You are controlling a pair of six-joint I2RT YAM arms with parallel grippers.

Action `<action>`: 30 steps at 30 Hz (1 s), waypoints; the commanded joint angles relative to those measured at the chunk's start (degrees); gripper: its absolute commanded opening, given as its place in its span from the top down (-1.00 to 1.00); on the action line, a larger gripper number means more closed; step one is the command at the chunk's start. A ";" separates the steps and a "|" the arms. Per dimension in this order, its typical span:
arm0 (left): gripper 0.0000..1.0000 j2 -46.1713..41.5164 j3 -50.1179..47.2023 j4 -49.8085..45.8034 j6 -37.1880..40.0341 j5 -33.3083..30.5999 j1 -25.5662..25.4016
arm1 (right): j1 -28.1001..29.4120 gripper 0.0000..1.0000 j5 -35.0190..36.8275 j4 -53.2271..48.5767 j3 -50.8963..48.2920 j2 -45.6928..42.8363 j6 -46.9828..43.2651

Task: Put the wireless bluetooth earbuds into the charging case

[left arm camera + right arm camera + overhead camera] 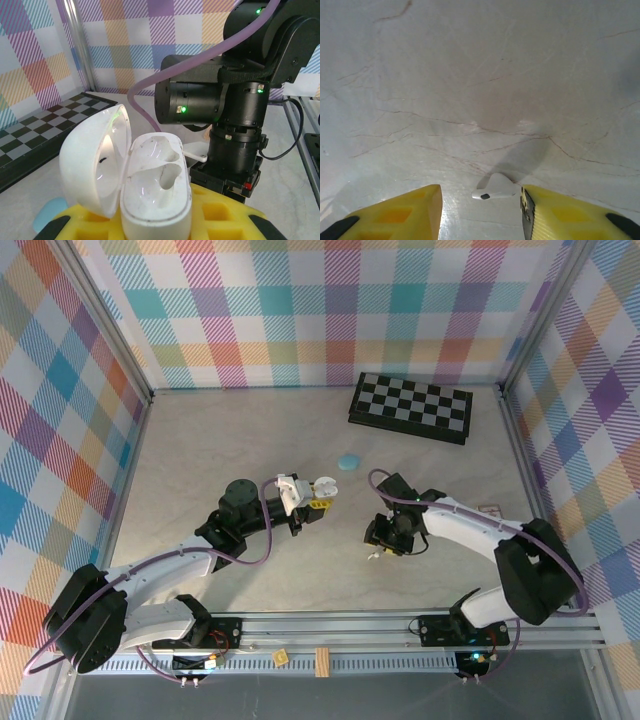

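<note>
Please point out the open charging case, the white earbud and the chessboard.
charging case (156,200): left wrist view, on its base half, below the sockets.
white earbud (496,187): right wrist view, on its body.
chessboard (410,407): top external view, on its middle.

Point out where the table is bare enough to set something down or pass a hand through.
Bare: the back-left table from the left wall to the chessboard, and the strip between the chessboard and the right arm. Crowded: the centre, where the left gripper holds the open charging case near the light blue item, and the right gripper straddles an earbud.
</note>
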 commanded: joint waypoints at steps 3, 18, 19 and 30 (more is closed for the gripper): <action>0.65 -0.50 -0.46 0.98 0.58 0.52 0.39 | -0.60 0.13 -2.66 -0.38 -0.54 2.16 -0.32; 0.65 0.68 0.42 0.63 1.02 0.49 0.39 | -0.61 0.29 -4.81 0.51 -1.20 5.35 -1.93; 0.65 0.69 0.41 0.53 1.08 0.44 0.40 | -0.60 0.31 -4.59 0.50 -1.21 5.50 -1.99; 0.65 1.07 0.94 -0.08 1.28 0.64 0.39 | -0.60 0.52 -3.16 0.21 -0.99 4.94 -2.02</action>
